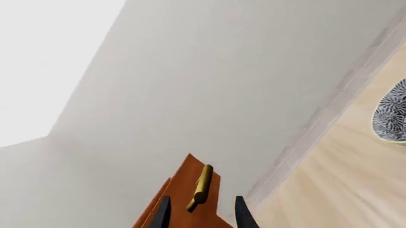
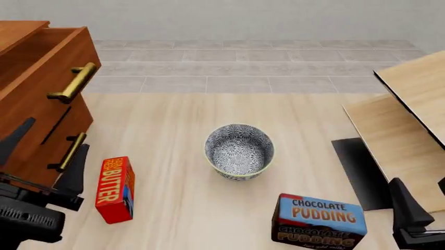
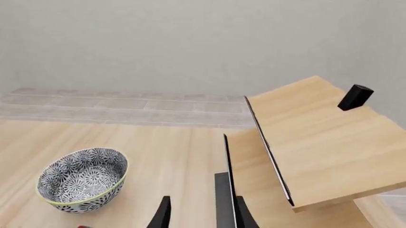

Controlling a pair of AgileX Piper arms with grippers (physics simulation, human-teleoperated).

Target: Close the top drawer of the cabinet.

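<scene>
The reddish-brown cabinet [image 2: 31, 120] stands at the table's left edge. Its top drawer [image 2: 49, 65] is pulled out, and its brass bar handle [image 2: 73, 82] points toward the table's middle. My left gripper [image 2: 43, 159] is open and empty, raised in front of the cabinet, about level with the top drawer. In the left wrist view the open fingertips [image 1: 163, 213] frame a brass handle [image 1: 200, 187] on a drawer front [image 1: 180, 194] a short way ahead, apart from it. My right gripper [image 2: 424, 200] is open and empty at the near right, also seen in its wrist view [image 3: 203, 216].
A patterned bowl [image 2: 239, 151] sits mid-table. A red butter box [image 2: 115, 188] stands near the left gripper. A chocolate pudding box [image 2: 318, 220] lies at the front. Pale wood panels [image 2: 403, 120] and a black mat [image 2: 358, 172] are at the right.
</scene>
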